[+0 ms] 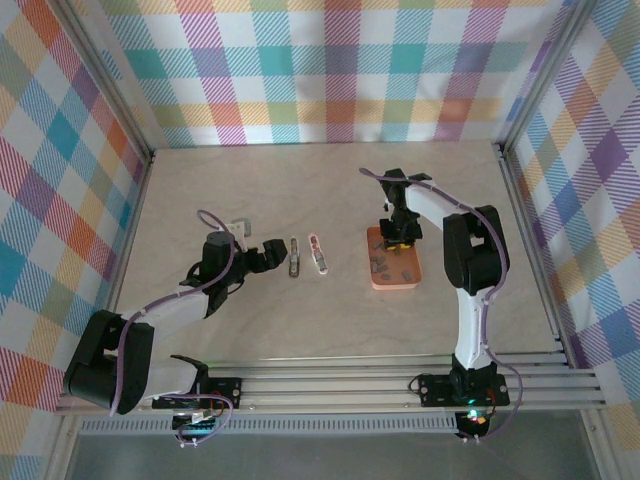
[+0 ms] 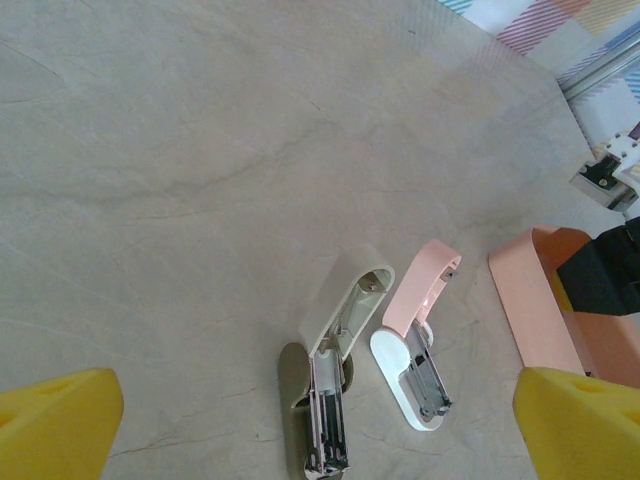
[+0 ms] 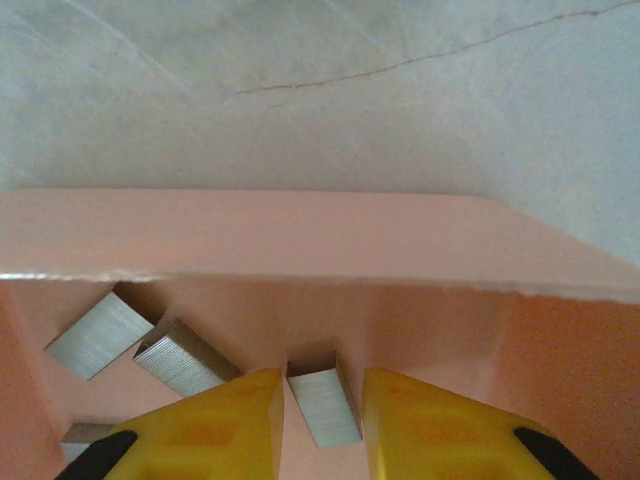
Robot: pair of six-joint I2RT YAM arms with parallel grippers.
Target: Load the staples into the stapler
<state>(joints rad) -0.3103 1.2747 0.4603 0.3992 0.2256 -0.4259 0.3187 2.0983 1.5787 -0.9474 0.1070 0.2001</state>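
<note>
The stapler (image 2: 415,340), pink and white, lies swung open on the table with its metal channel showing; from above it is the stapler (image 1: 317,253) at mid-table. My left gripper (image 1: 270,258) waits just left of it, wide open and empty, its yellow fingertips (image 2: 55,425) at the view's bottom corners. Staples (image 3: 322,405) lie in the orange tray (image 1: 395,275). My right gripper (image 3: 322,382) reaches down into that tray. Its fingers (image 3: 230,420) stand close on either side of one strip, with a thin gap showing, and the strip rests on the tray floor.
A second, cream and olive stapler (image 2: 330,400) lies open beside the pink one, also seen from above as stapler (image 1: 294,256). More staple strips (image 3: 97,335) lie at the tray's left. The tray wall (image 3: 300,240) rises just ahead of my right fingers.
</note>
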